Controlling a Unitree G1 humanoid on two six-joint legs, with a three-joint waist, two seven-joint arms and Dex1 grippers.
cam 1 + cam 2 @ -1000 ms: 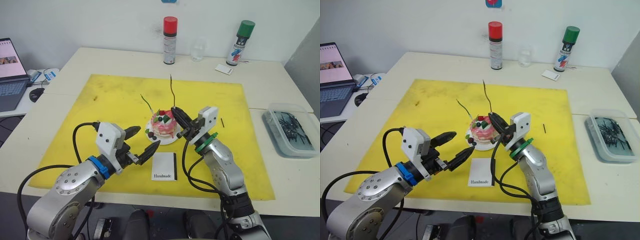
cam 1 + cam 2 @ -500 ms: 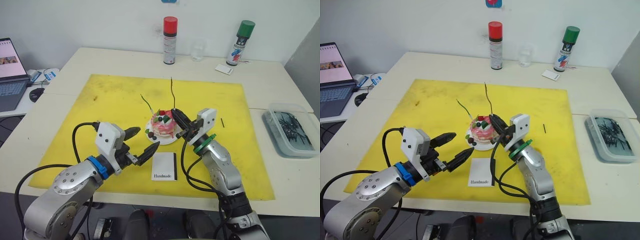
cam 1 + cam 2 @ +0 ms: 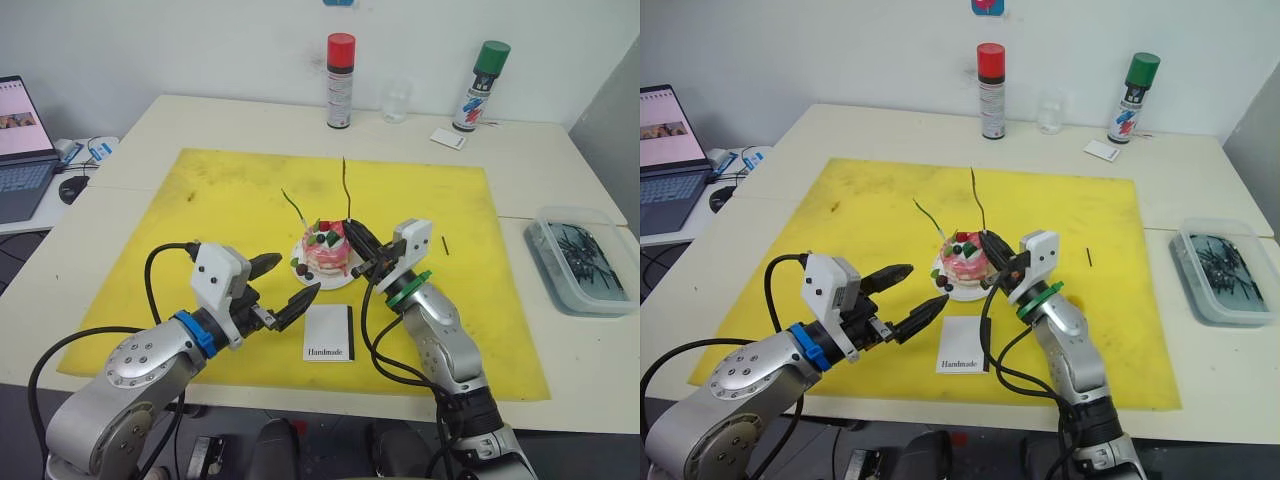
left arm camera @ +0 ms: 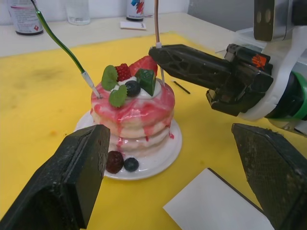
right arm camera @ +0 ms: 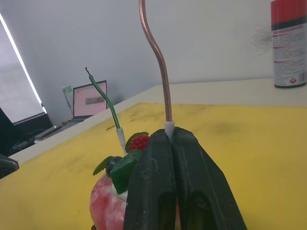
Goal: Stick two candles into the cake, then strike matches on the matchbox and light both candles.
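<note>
At frame centre the cake (image 3: 328, 249) already holds the green candle (image 4: 64, 49). The right gripper (image 4: 160, 51), fingers clamped on the pink candle (image 5: 158, 57), is seating it. The left gripper (image 3: 290, 283) hovers, fingers apart. Matchbox (image 3: 329, 332) untouched; lighting remains.

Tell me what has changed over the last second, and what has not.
Very little. The right claw, shut on the pink candle, has eased slightly lower at the cake, bringing the candle down with it. The green candle stays stuck in the cake, the left claw stays open beside the plate, and the matchbox lies where it was.
</note>
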